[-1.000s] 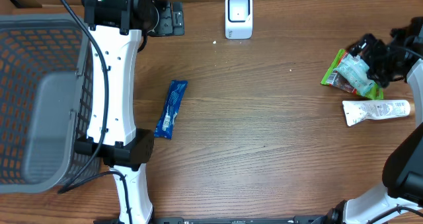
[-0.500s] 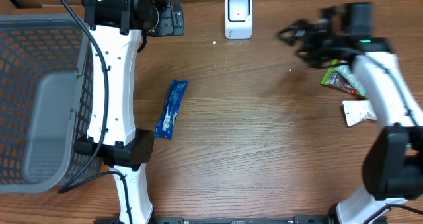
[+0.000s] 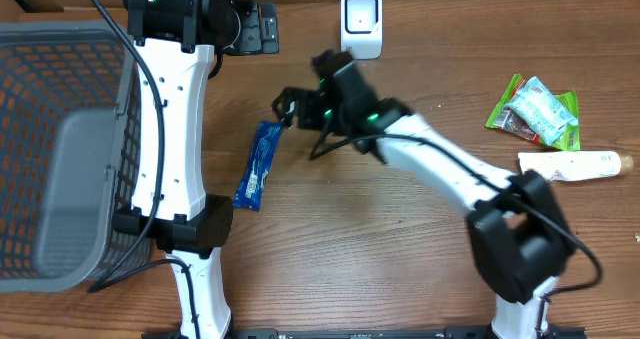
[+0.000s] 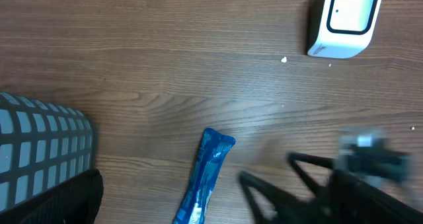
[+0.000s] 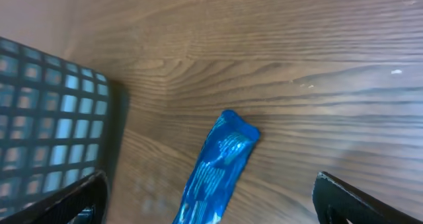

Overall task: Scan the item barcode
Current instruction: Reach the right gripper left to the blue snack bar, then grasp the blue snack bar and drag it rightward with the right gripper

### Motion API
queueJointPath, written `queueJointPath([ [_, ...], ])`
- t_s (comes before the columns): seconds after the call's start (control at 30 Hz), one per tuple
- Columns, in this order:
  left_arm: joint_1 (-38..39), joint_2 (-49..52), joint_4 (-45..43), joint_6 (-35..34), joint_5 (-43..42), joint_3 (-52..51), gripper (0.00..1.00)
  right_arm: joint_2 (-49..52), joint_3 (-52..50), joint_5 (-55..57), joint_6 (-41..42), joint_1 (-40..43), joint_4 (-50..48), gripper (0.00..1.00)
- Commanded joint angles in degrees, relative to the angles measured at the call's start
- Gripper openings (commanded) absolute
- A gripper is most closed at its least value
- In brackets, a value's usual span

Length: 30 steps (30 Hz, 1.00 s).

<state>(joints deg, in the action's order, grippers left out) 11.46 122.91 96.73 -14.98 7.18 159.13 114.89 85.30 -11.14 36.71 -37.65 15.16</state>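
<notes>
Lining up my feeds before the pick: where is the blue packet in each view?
Overhead: blue packet, left of centre.
Left wrist: blue packet, bottom centre.
Right wrist: blue packet, bottom centre.
Shared landmark: gray basket, left of it everywhere.

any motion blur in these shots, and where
Left wrist view: the right pincer is smeared at the lower right, while the blue packet and white scanner are sharp. Right wrist view: the whole frame is soft, the packet's edges fuzzy. Overhead view: mostly crisp, no glare.
</notes>
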Motion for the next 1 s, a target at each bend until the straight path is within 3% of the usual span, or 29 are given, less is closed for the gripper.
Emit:
queueJointPath([
  [0.0,-0.57,0.39,0.07,0.0,0.7,0.39,1.0,4.13,0.92,4.66,1.27,-1.44,-3.39,0.96],
  [0.27,-0.57,0.39,0.07,0.0,0.72,0.39,1.0,13.4,0.92,4.28,1.27,-4.83,-14.49,0.74],
  [0.53,-0.57,0.39,0.07,0.0,0.72,0.39,1.0,17.46,0.92,5.18,4.04,-5.79,-19.39,0.61],
  [0.63,-0.57,0.39,0.07,0.0,0.72,0.39,1.0,17.46,0.92,5.33,4.04,-5.79,-18.93,0.5],
  [0.73,-0.57,0.39,0.07,0.0,0.72,0.39,1.0,17.46,0.92,5.31,4.04,-5.62,-18.1,0.33],
  [0.87,-0.57,0.39,0.07,0.0,0.72,0.39,1.0,17.46,0.92,5.07,6.43,-4.92,-16.7,0.23],
  [0.97,-0.57,0.39,0.07,0.0,0.72,0.39,1.0,17.4,0.94,4.94,9.4,-4.02,-14.93,0.07],
])
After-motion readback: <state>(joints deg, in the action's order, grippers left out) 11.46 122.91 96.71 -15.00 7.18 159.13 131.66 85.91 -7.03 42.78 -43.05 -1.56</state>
